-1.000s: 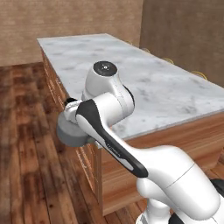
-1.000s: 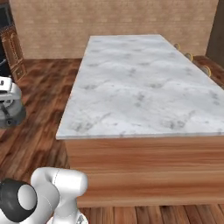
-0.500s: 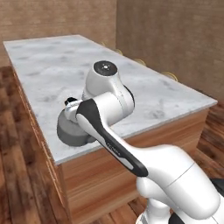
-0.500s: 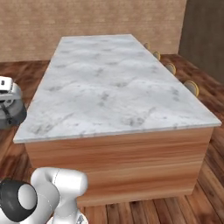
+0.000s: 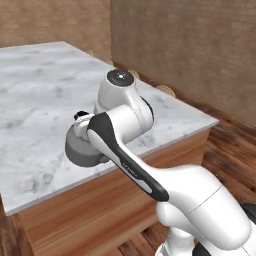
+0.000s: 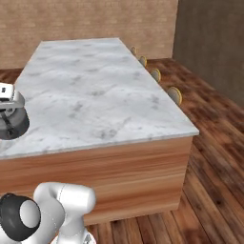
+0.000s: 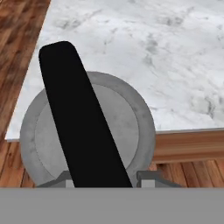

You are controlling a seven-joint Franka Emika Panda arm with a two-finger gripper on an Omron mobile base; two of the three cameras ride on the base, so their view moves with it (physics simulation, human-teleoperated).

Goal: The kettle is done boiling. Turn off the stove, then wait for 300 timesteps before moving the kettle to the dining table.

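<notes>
A squat grey metal kettle (image 5: 81, 149) hangs by its dark arched handle (image 7: 78, 127) from my gripper (image 5: 80, 118), which is shut on that handle. In the hand view the kettle (image 7: 135, 113) is seen from above, its body over the near corner of the dining table (image 7: 153, 48) and partly over the wooden floor. The right base view has the kettle (image 6: 12, 123) at the far left, under the gripper (image 6: 7, 93), level with the dining table's (image 6: 95, 90) left edge. The stove is out of view.
The long marble top (image 5: 40, 95) stretches away ahead, on a wooden base (image 6: 109, 176). Round stool seats (image 6: 174, 95) line its far right side. Brick walls stand behind, and wooden floor (image 6: 214, 157) lies to the right.
Both base views have shifted as the base drove round, sliding the table left in view. The kettle has stayed in the gripper's hold and now hangs over the table's corner.
</notes>
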